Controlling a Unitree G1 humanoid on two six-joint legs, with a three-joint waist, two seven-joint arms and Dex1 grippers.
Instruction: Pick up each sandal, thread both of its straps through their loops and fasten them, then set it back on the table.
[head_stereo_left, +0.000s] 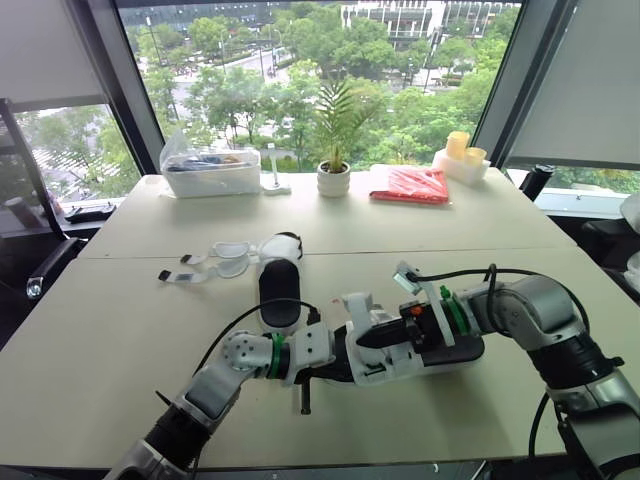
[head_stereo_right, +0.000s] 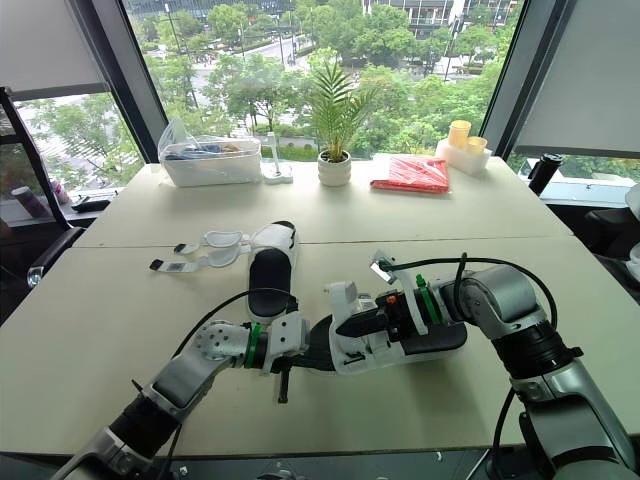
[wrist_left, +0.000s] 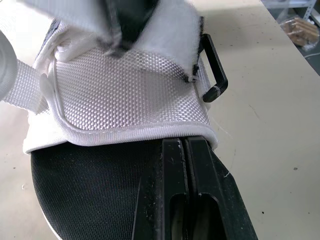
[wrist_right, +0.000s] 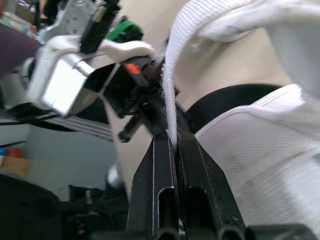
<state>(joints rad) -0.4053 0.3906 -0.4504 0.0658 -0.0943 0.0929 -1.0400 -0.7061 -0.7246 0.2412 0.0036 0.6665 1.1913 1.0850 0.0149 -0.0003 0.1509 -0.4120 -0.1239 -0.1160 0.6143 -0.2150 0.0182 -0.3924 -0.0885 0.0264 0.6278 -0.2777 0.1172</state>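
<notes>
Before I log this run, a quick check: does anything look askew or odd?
The far sandal lies with its straps splayed loose toward the robot's left, unfastened. The right gripper pinches the near sandal's white strap; the left gripper, shut, rests on its footbed. Nothing spilled or damaged.

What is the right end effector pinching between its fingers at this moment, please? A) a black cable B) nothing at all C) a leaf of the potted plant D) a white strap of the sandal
D: in the right wrist view the right end effector is shut on a white strap that runs up from between its fingers to the sandal held at the near side of the table.
</notes>
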